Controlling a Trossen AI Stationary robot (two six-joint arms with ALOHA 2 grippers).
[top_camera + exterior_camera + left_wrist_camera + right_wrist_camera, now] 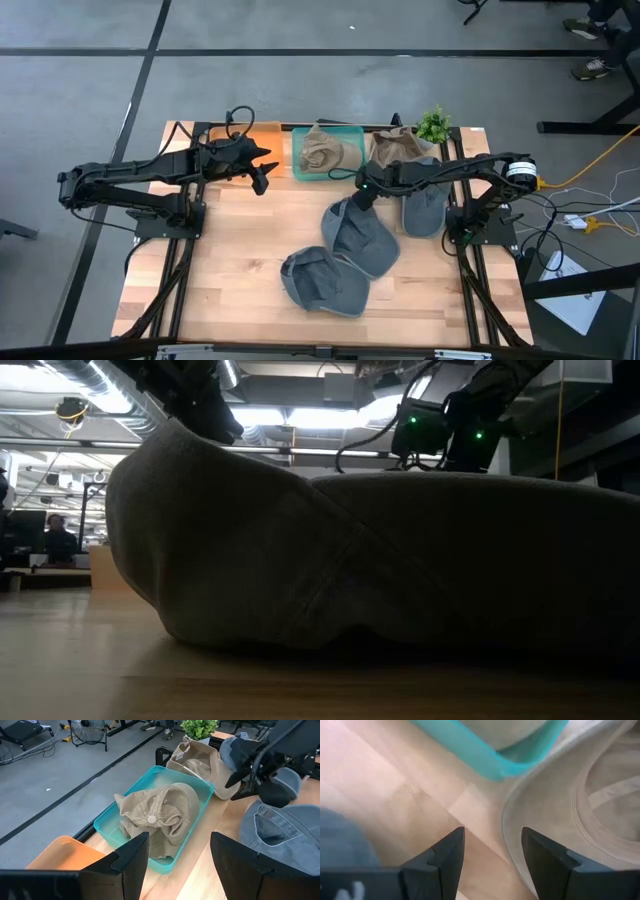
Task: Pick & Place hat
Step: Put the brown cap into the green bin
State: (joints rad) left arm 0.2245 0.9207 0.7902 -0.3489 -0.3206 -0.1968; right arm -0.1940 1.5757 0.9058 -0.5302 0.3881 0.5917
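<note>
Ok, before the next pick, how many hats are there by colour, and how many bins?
Grey-blue hats: 3, at and, all on the table.
Tan hats: 2, one in the teal bin, one beside it.
Bins: 2, teal and orange.
Total: 5 hats, 2 bins.

Even overhead light; the low view's hat is backlit, dark and blurred.

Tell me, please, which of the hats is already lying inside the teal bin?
The tan hat crumpled in the teal bin. The other tan hat sits just outside it near the plant, and the grey hats lie on the bare wood.
</note>
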